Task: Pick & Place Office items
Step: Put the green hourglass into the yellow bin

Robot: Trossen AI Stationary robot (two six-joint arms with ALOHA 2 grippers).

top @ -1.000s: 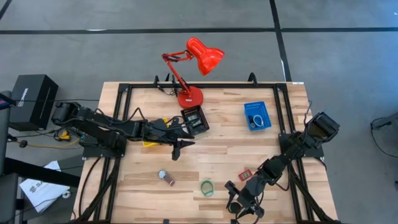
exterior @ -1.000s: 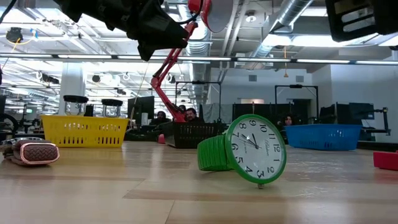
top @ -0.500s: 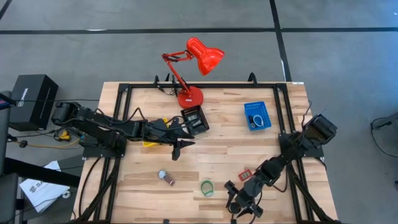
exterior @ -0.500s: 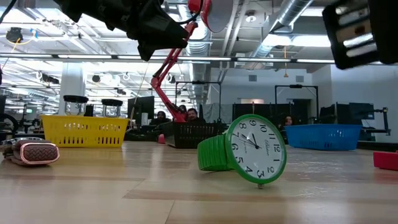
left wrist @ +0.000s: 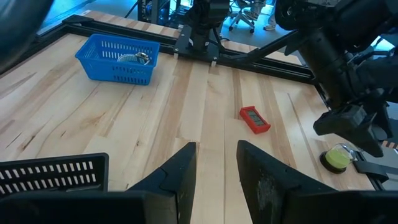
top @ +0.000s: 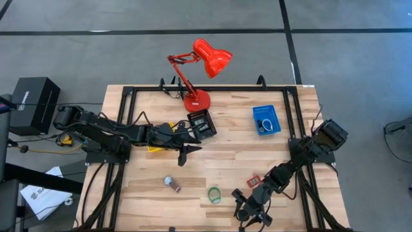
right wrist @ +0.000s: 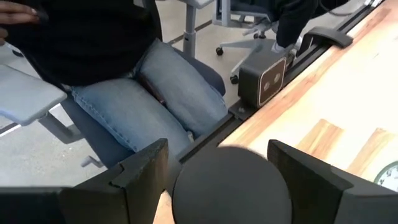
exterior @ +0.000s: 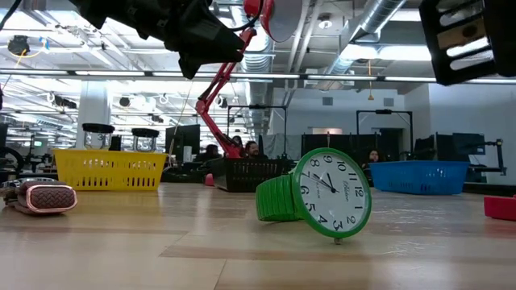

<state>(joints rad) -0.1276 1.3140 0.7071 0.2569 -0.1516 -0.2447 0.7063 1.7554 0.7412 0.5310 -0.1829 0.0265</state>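
Left gripper (top: 183, 156): hovering over the middle-left of the table (top: 225, 161), just beside the yellow tray (top: 154, 147); its fingers (left wrist: 180, 177) are standing slightly apart with bare wood showing between them, gripping nothing.
Brown-strapped watch (top: 171, 184): lying on the wood in front of the left gripper, well apart from it.
Green watch (exterior: 322, 197): standing on its edge near the front of the table, untouched.
Red piece (top: 253, 181): lying flat to the right of the green watch, beside the right arm.
Right gripper (top: 250, 214): hanging over the front edge, raised clear of the wood, clamping wide across a black-lidded jar.
Change: the right arm is shifting and tilting slightly compared with a second ago, while the left arm is staying put.
Meaning: the jar is probably being carried, and the watches and the red piece are yet to be picked.
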